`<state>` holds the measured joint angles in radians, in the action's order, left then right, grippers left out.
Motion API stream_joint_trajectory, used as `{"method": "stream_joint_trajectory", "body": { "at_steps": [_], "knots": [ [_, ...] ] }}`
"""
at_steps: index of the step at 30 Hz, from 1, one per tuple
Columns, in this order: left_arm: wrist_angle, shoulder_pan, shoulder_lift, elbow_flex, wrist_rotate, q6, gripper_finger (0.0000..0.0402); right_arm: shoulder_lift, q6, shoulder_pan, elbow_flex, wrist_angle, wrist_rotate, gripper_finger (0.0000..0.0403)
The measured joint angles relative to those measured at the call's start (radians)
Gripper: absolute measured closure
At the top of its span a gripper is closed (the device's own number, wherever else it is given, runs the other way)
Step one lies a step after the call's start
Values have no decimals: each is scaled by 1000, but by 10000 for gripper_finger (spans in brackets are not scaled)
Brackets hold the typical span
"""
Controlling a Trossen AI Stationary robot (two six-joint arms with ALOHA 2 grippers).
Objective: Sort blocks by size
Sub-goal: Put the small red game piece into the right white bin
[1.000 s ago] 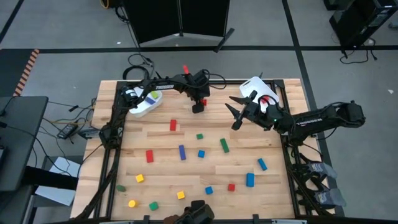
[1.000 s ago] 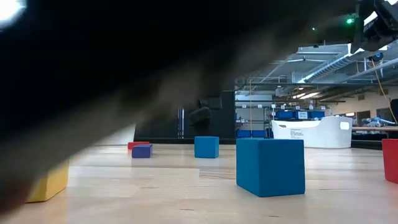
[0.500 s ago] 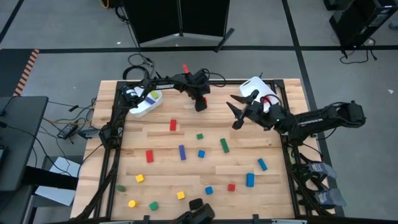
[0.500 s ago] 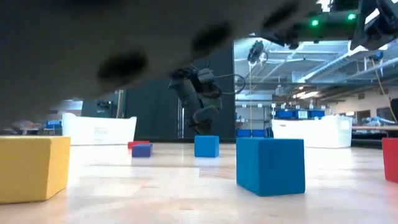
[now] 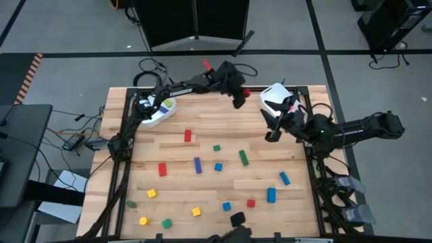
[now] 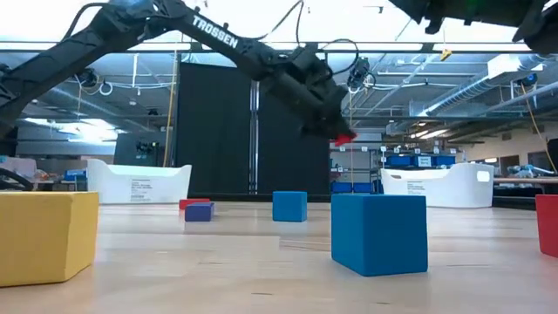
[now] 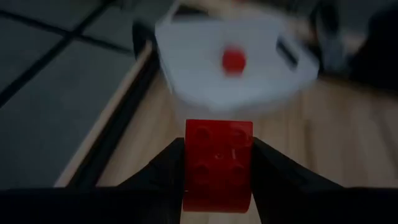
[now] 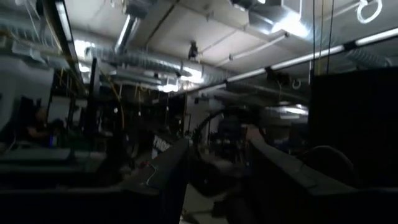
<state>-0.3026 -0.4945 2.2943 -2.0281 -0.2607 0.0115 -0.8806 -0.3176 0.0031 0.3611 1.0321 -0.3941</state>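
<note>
My left gripper is up in the air over the table's far edge, just left of the right white bin, and is shut on a red block; the block also shows in the low view. The bin holds a small red block. My right gripper is open and empty near the right edge, in front of that bin; its fingers point up into the room. Several red, blue, green and yellow blocks lie flat on the table, such as a red bar and a green bar. My left gripper pinches the red block's two opposite sides between its two fingers. The fingers slant down toward the table's right side. The block is lifted clear of the table, and its free end sticks out beyond the fingertips toward the bin.
A second white bin with blocks in it stands at the far left. Loose blocks fill the table's middle and near half, among them a blue cube and a yellow cube close to the near edge. A dark object sits at the near edge.
My left gripper has risen and gone toward the table's right and far edge, to the right bin, carrying the red block clear of the table. My right gripper has drawn back toward the right edge and tipped upward. The dark thing that blocked the low view has moved aside.
</note>
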Motion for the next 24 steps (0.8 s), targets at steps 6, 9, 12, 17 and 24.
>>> {"method": "stream_joint_trajectory", "body": {
  "at_steps": [6, 9, 12, 17, 24],
  "knots": [
    [15, -1, 167, -202, -56, -159, 256, 28, 0, 19, 0, -1, 46, 226],
    [26, -1, 259, -327, -119, -234, 256, 29, 0, 33, 0, 0, 51, 226],
    [160, 4, 282, -296, -160, -334, 256, 32, 0, 44, 0, -1, 51, 226],
    [266, 7, 309, -292, -168, -391, 256, 32, -13, 49, 0, 0, 52, 226],
    [482, 39, 344, -293, -119, -489, 256, 32, -18, 49, 0, 0, 52, 226]
  ]
}}
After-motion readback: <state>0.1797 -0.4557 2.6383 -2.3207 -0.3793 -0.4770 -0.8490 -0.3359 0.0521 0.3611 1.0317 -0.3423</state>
